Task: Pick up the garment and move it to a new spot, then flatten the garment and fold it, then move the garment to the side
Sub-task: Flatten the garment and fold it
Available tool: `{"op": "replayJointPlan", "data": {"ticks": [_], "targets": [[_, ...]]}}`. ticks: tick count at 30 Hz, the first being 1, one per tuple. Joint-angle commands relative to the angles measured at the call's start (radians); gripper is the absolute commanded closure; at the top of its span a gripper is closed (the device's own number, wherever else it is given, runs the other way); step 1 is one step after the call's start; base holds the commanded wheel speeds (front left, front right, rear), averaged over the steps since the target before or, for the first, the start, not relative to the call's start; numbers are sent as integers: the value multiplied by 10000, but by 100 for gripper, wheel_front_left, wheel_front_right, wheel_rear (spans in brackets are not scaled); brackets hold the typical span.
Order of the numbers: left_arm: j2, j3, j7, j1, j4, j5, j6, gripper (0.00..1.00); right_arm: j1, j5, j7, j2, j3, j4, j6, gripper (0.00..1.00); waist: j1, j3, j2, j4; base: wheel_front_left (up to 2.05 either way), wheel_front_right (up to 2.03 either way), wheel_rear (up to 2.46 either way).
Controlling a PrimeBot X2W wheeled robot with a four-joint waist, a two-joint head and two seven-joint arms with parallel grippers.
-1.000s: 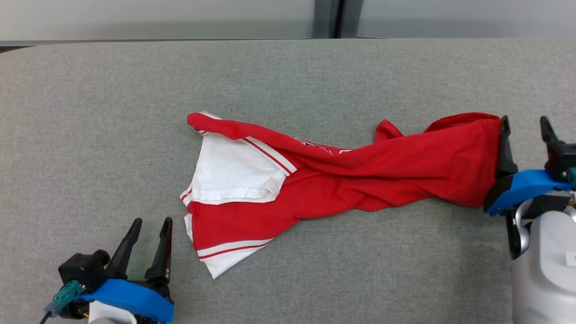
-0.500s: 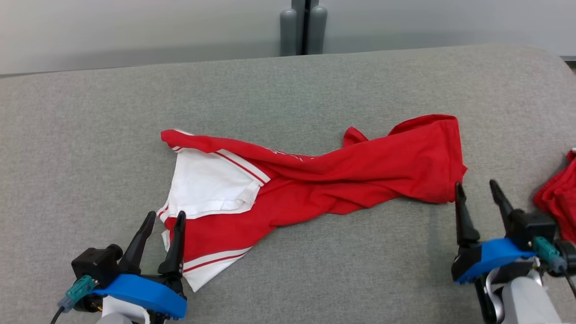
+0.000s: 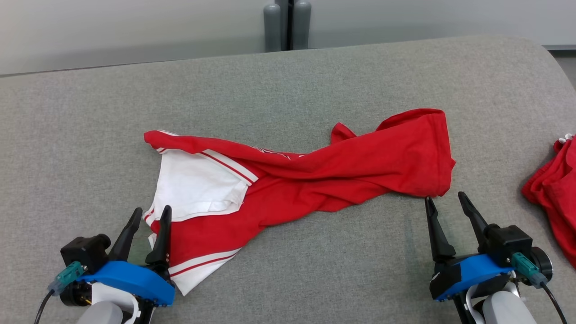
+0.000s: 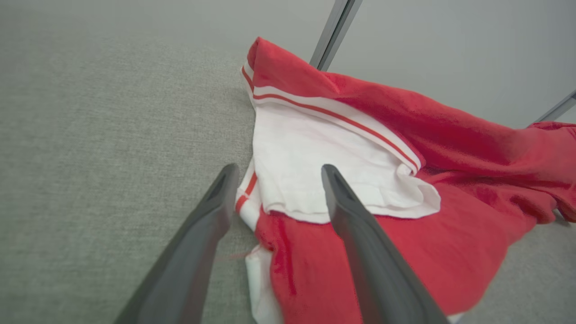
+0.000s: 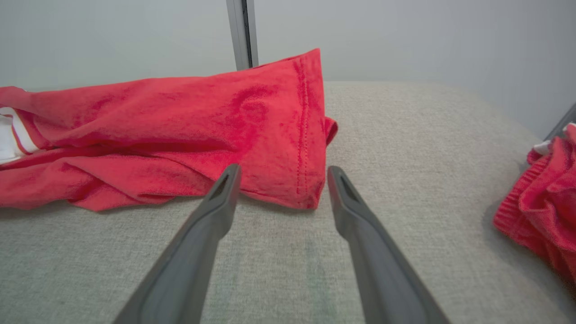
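head view: a red and white shirt lies crumpled and twisted lengthwise, with the grey fabric surface showing bare around it on every side. the white panel sits at the shirt's left end and the plain red hem at its right end. the left gripper stands at the shirt's near left corner, jaws wide apart and holding nothing. one finger overlaps the striped edge and the other is just off the shirt. the right gripper stands just short of the shirt's near right corner, jaws spread wide and empty, not touching the cloth. a second red garment lies well to the right of the shirt. two grey posts rise beyond the shirt's far side.

left wrist view: the left gripper is wide, and its two fingers straddle the shirt's striped corner. the white panel lies between and beyond the tips. whether either finger touches the cloth cannot be told.

right wrist view: the right gripper is wide and empty. its tips point at the shirt's stitched hem, close to it but apart. the second red garment lies off to the shirt's right.
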Motion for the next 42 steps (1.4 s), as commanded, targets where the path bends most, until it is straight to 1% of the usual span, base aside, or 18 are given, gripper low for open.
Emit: {"op": "replayJointPlan", "data": {"ticks": [1, 5, 9, 13, 18, 22, 23, 24, 25, 26, 30, 34, 38, 42], "targets": [[121, -130, -25, -307, 135, -159, -11, 0, 86, 96, -34, -45, 77, -73, 1, 0, 0, 58, 0, -38, 0, 0, 0], [349, -642, -25, -579, 382, -287, -11, 0, 143, 100, -34, -45, 151, -139, 1, 0, 0, 135, 0, -94, 0, 0, 0], [377, -1236, -25, -610, 590, -585, -11, 0, 243, 173, -35, -45, 127, -145, 1, 0, 0, 173, 0, -139, 0, 0, 0], [476, -1371, -25, -711, 713, -813, -11, 0, 192, 222, -35, -45, 203, -153, 1, 0, 0, 211, 0, -195, 0, 0, 0], [534, -1251, -25, -785, 902, -942, -11, 0, 141, 290, -35, -45, 286, -198, 1, 0, 0, 263, 0, -274, 0, 0, 0], [573, -1444, -24, -901, 867, -1033, -11, 0, 125, 313, -35, -45, 297, -199, 1, 0, 0, 301, 0, -316, 0, 0, 0], [582, -1473, -24, -924, 838, -1060, -11, 8, 126, 329, -35, -45, 304, -193, 1, 0, 0, 304, 0, -323, 0, 0, 0], [598, -1510, -24, -945, 798, -1092, -11, 42, 125, 335, -35, -45, 309, -182, 1, 0, 0, 303, 0, -327, 0, 0, 0], [620, -1520, -24, -968, 742, -1098, -11, 81, 123, 342, -35, -45, 312, -172, 1, 0, 0, 299, 0, -331, 0, 0, 0], [639, -1506, -25, -984, 662, -1054, -11, 100, 124, 367, -35, -45, 309, -159, 1, 0, 0, 292, 0, -331, 0, 0, 0], [655, -1394, -25, -926, 359, -938, -11, 100, 149, 402, -35, -45, 273, -99, 1, 0, 0, 203, 0, -296, 0, 0, 0], [516, -1089, -27, -781, -261, -613, -11, 100, 271, 391, -35, -45, 149, 49, 1, 0, 0, -60, 0, -154, 0, 0, 0], [222, -905, -27, -438, -835, -262, -11, 100, 452, 440, -35, -47, 3, 315, -1, 0, 0, -608, 0, 104, 0, 0, 0], [-163, -804, -25, 44, -1075, -15, -11, 100, 633, 523, -34, -45, -147, 651, 1, 0, 0, -1330, 0, 416, 0, 0, 0]]}}
